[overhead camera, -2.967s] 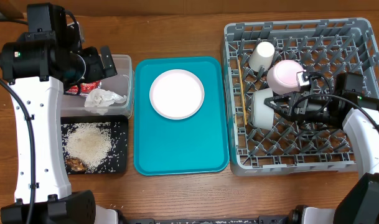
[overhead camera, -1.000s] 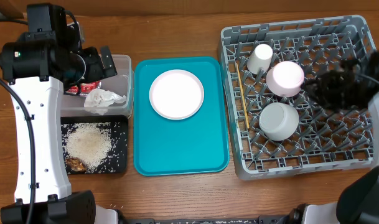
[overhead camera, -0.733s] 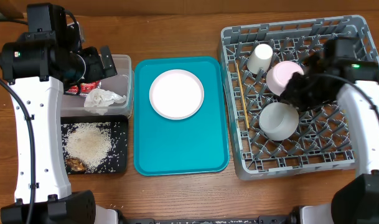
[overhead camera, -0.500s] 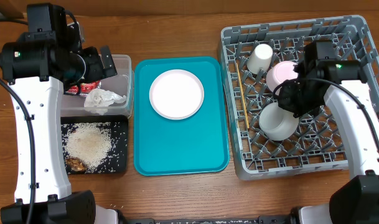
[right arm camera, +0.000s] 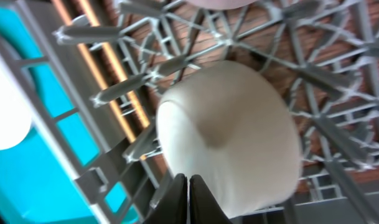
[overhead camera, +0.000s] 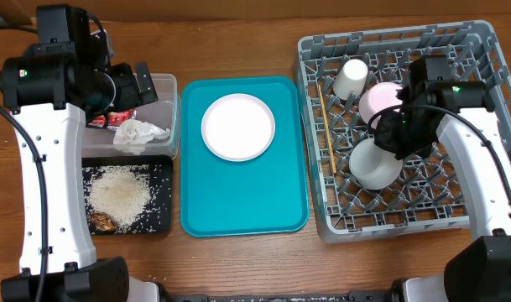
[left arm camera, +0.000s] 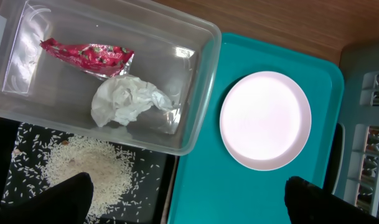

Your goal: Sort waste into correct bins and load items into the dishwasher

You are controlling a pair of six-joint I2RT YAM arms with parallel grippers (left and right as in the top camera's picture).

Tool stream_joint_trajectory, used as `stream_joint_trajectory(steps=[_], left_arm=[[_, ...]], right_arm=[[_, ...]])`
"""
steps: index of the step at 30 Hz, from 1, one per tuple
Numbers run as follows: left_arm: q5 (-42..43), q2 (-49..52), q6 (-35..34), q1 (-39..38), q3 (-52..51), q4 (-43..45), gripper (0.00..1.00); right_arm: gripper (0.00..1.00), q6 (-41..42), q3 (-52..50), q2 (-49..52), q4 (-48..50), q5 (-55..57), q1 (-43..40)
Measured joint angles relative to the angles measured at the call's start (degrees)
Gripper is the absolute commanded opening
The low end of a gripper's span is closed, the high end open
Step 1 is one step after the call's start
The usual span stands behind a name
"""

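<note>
Right hand (right arm camera: 188,199) first: fingertips pinched together, nothing between them, poised just over the domed back of the grey-white bowl (right arm camera: 229,134). That bowl sits upside down among the pegs of the dish rack (overhead camera: 482,50). Just beyond it, the pink bowl (overhead camera: 381,102), also inverted, and past that the white cup (overhead camera: 352,77) near the rack's far left corner. Chopsticks (overhead camera: 326,126) lie along the rack's left edge. Moving out across the desk (overhead camera: 238,50), the teal tray (overhead camera: 242,201) carries the plate (overhead camera: 238,126), alone in its far half. Further left, the black tray (overhead camera: 159,168) holds the rice (overhead camera: 118,195), and beyond it the clear tub (left arm camera: 195,81) has the red wrapper (left arm camera: 86,55) and napkin (left arm camera: 130,99) inside. Left hand (left arm camera: 188,200) hangs above that tub, fingers spread wide, gripping nothing.
</note>
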Motion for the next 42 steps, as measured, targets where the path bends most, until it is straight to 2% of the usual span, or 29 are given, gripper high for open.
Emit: stream_joint_trajectory(steps=[10,21,27,31,34,42], left_arm=[[0.00,0.00,0.00,0.00,0.00,0.00,1.00],[-0.02,0.00,0.00,0.00,0.00,0.00,1.00],[-0.02,0.00,0.00,0.00,0.00,0.00,1.00],[-0.02,0.00,0.00,0.00,0.00,0.00,1.00],[-0.02,0.00,0.00,0.00,0.00,0.00,1.00],[0.00,0.00,0.00,0.00,0.00,0.00,1.00]], right_arm=[[0.06,-1.53,-2.84,0.00,-0.13,-3.06,0.00],[0.06,0.48,-4.02,0.07,-0.52,6.19,0.02],[0.07,1.16,-1.38,0.07,-0.37,6.10,0.57],[0.12,0.24,-1.03,0.11,1.38,2.49,2.64],[0.24,-0.92,-0.98,0.11,3.34,0.83,5.42],[0.39,-5.64,-0.92,0.15,9.29,1.70,14.14]])
